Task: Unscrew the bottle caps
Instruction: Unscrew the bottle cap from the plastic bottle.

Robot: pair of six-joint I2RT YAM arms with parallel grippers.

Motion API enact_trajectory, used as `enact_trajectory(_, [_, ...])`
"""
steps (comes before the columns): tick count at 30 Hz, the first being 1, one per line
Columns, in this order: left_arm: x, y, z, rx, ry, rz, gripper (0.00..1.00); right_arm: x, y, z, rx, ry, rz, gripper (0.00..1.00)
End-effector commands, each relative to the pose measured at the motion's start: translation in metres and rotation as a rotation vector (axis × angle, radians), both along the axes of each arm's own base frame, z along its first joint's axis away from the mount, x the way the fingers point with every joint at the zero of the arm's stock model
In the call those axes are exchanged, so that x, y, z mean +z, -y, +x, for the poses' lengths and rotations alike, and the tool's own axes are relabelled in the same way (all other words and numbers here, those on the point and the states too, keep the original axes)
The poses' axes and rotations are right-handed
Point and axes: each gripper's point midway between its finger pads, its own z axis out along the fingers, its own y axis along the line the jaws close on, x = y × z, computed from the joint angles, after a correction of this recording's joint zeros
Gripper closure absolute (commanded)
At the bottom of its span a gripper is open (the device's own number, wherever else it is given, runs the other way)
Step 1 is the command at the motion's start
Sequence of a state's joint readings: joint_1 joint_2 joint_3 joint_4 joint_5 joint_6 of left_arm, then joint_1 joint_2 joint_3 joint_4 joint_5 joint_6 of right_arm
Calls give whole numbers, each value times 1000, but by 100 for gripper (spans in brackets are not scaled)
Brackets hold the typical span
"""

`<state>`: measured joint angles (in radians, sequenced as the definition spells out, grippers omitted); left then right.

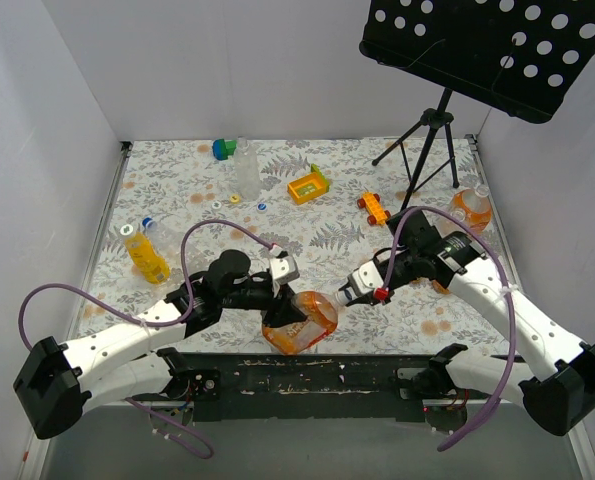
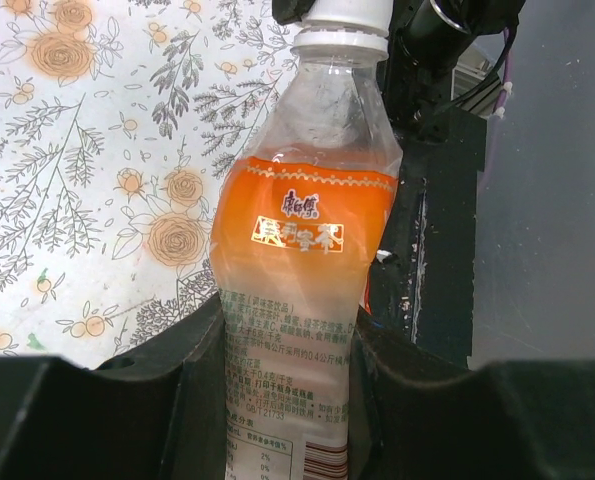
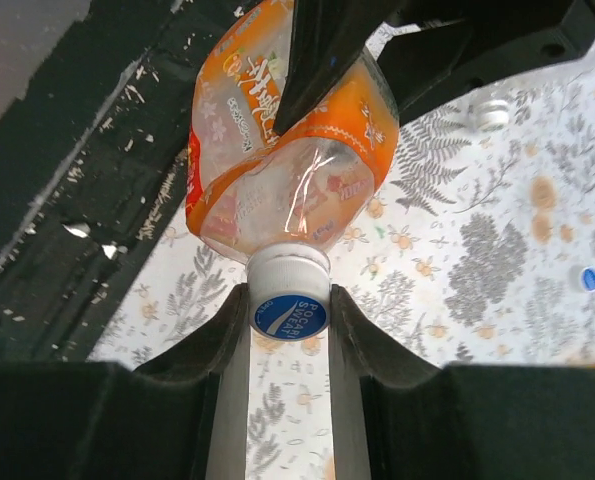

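Bottle: orange-labelled bottle (image 1: pixel 299 322), spanning the gap between both grippers; its long axis runs from one set of jaws straight to the other.
Left gripper (image 2: pixel 289 360): pinching the bottle's lower body; the neck points away from it.
Cap: white, blue-topped cap (image 3: pixel 289 298), at the end far from the left jaws.
Right gripper (image 3: pixel 289 330): pressed onto the cap's sides, nose-on to the axis.
Next move: likely a right-wrist twist about that axis.

White arms (image 1: pixel 117 345) carry black joints (image 1: pixel 227 268), purple cables (image 1: pixel 37 300), a black left hand (image 1: pixel 293 314) and right hand (image 1: pixel 345 296).
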<state>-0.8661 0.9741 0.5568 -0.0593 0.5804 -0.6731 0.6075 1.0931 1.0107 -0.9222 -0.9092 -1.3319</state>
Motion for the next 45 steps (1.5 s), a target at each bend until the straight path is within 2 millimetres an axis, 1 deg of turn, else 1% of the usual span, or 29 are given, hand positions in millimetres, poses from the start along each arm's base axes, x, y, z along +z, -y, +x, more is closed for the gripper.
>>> enact_trajectory(1, [4,-1,-6,-39,6,-2,100,5,3,9,79,187,15,99])
enact_trajectory(3, [3,-1,-6,-40,5,-1,100,5,3,1,114,186,44,99])
enact_trajectory(5, [2,0,-6,-43,1,1,100,4,3,-3,125,188,61,99])
enact_trajectory(9, [3,2,-5,-44,1,0,100,-1,5,-7,128,180,58,99])
enact_trajectory(16, [3,3,-4,-42,-7,0,100,4,4,-12,117,130,91,99])
enact_trajectory(18, [2,3,-4,-41,-9,2,100,7,4,-12,102,117,100,94])
enact_trajectory(24, [2,2,-5,-41,-8,0,100,14,4,-7,35,63,118,73])
enact_trajectory(28, [1,1,-5,-40,-9,2,100,23,5,-3,-32,7,134,61])
enact_trajectory(31, [1,1,-5,-36,-6,2,100,26,7,-1,-82,-40,143,49])
enact_trajectory(32, [1,0,-5,-34,-6,1,100,26,9,-1,-97,-45,144,40])
enact_trajectory(33, [1,0,-5,-32,-5,1,100,23,11,0,-117,-53,142,34])
enact_trajectory(34, [1,0,-4,-29,-2,2,100,21,14,2,-136,-54,139,31])
enact_trajectory(39, [0,-2,-4,-20,3,1,100,15,25,4,-209,-80,142,29])
enact_trajectory(45, [3,-2,-2,-12,12,-3,100,17,31,4,-288,-145,150,27])
